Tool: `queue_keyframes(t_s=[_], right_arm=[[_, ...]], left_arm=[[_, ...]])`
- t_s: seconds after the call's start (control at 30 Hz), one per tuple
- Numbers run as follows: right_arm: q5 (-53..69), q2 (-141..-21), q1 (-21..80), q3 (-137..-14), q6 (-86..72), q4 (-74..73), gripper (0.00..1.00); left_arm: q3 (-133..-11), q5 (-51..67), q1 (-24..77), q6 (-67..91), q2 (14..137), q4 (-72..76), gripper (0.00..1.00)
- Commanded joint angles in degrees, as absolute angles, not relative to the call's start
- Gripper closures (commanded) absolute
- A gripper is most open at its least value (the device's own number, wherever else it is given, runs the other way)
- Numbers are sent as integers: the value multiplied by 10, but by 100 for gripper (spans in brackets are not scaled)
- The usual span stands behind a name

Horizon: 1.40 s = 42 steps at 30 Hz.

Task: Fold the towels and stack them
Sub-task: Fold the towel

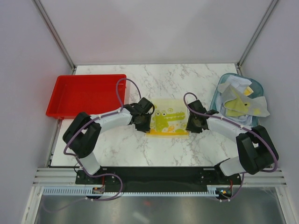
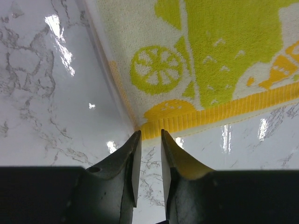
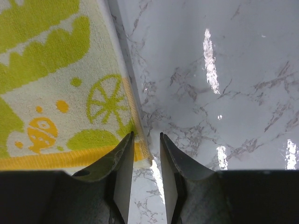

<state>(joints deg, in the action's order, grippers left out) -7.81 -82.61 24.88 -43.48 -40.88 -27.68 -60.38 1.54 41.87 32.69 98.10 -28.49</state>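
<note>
Left gripper (image 2: 149, 133) and right gripper (image 3: 145, 135) stand at the 2 near corners of the spread towel (image 1: 168, 122), jaws a narrow slit apart, nothing visibly pinched.
It lies flat mid-table (image 1: 187, 84), long axis left to right, orange hem nearest; bare marble lies beyond it, the red tray (image 1: 88, 95) well off left, the teal basket (image 1: 218, 95) of heaped towels (image 1: 240, 100) near its right end.

**Both arms low, jaws nearly together**

We see the left arm (image 1: 110, 119) and the right arm (image 1: 224, 127) reach inward toward each other, elbows bent. The left gripper (image 2: 149, 134) and the right gripper (image 3: 146, 135) point down, each with a narrow gap between its dark fingers.
</note>
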Motion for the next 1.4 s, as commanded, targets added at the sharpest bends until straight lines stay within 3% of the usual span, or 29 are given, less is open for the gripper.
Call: queue_keyframes(t_s=[0.0, 0.3, 0.43, 0.47, 0.73, 0.87, 1.07, 1.17, 1.2, 1.37], right_arm=[[-94, -830, 255, -423, -423, -251, 64], [-91, -842, 264, -402, -434, -225, 75], [-97, -831, 264, -403, -432, -226, 90], [-97, -827, 263, -405, -430, -228, 100], [-93, -813, 265, -437, -413, -270, 100], [-91, -817, 265, -447, -410, -282, 92], [-89, -821, 265, -449, -406, -283, 92], [-90, -823, 265, -446, -410, -284, 89], [-89, -824, 265, -444, -410, -283, 89], [-89, -825, 266, -443, -412, -280, 91]], left_arm=[[-599, 2, 419, 352, 985, -265, 71], [-595, 3, 421, 361, 989, -265, 98], [-597, 3, 421, 366, 984, -271, 98], [-599, 2, 421, 365, 983, -274, 98], [-630, -19, 421, 369, 960, -323, 98], [-635, -10, 421, 372, 958, -326, 98], [-635, -16, 421, 369, 962, -328, 98], [-630, -38, 425, 369, 968, -328, 87], [-628, -40, 428, 371, 970, -326, 77], [-628, -46, 435, 374, 991, -315, 68]])
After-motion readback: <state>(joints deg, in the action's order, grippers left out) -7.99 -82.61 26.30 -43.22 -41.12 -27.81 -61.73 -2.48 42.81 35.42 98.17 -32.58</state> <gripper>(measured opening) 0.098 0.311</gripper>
